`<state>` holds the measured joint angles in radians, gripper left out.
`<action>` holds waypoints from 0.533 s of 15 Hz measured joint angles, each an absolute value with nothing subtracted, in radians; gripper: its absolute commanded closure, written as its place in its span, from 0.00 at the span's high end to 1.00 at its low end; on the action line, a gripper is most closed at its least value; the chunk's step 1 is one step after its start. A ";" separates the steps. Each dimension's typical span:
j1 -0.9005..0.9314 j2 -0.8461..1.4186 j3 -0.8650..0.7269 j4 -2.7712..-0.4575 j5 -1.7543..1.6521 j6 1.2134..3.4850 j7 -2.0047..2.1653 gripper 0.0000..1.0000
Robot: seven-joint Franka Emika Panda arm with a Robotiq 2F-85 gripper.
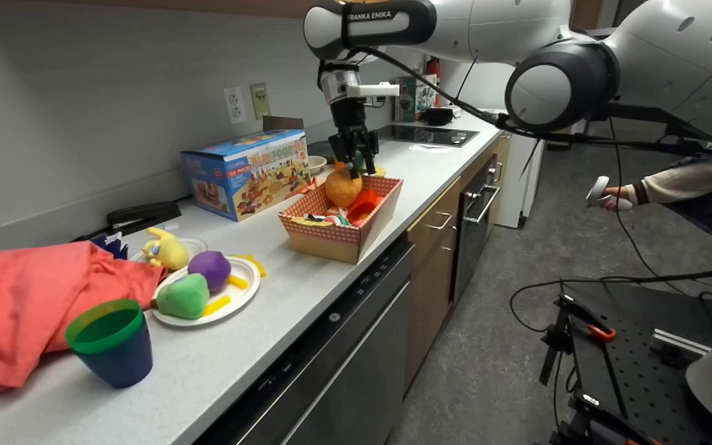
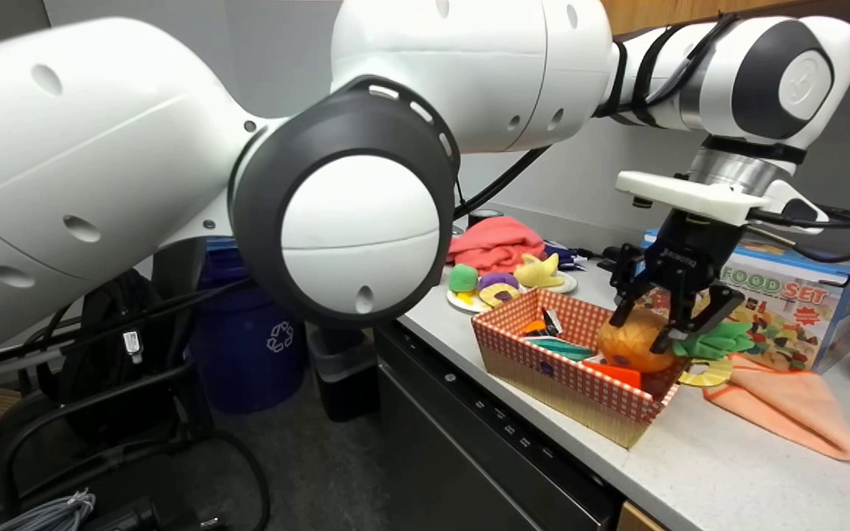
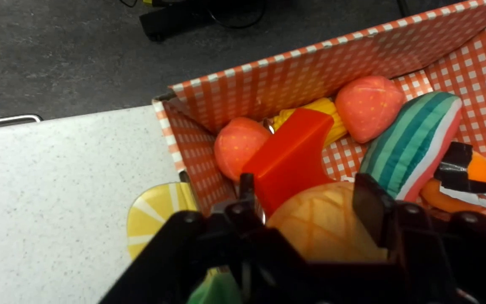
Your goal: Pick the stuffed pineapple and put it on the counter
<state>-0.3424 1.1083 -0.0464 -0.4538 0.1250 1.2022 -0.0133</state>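
The stuffed pineapple (image 2: 628,352), orange-yellow with a green leafy tuft (image 2: 716,341), rests in a red-checked box at its end nearer the stove; its tuft sticks out over the rim. My gripper (image 2: 641,330) points down over it with fingers spread. In the wrist view the pineapple's body (image 3: 319,219) lies between the fingers of the gripper (image 3: 305,181). The right finger (image 3: 371,207) overlaps its side, while a gap shows beside the left one. Whether either finger touches it I cannot tell. The pale speckled counter (image 1: 306,296) carries the box and shows in every view.
The checked box (image 2: 558,383) also holds a red toy piece (image 3: 293,160), a watermelon slice (image 3: 416,139) and strawberries (image 3: 369,107). A play food carton (image 1: 269,173) stands behind. A plate (image 1: 245,296) with toy fruit, a cup (image 1: 115,358) and pink cloth (image 1: 41,296) sit along the counter.
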 measured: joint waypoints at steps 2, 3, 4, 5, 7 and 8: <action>-0.345 1.102 -0.046 -0.454 0.125 1.202 -0.017 1.00; -0.345 1.099 -0.046 -0.454 0.125 1.202 -0.018 1.00; -0.345 1.097 -0.046 -0.454 0.125 1.202 -0.018 1.00; -0.344 1.094 -0.046 -0.454 0.125 1.202 -0.018 1.00; -0.341 1.087 -0.045 -0.453 0.125 1.203 -0.017 1.00; -0.340 1.082 -0.042 -0.452 0.125 1.204 -0.016 1.00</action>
<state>-0.3396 1.0818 -0.0419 -0.4519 0.1251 1.2041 -0.0156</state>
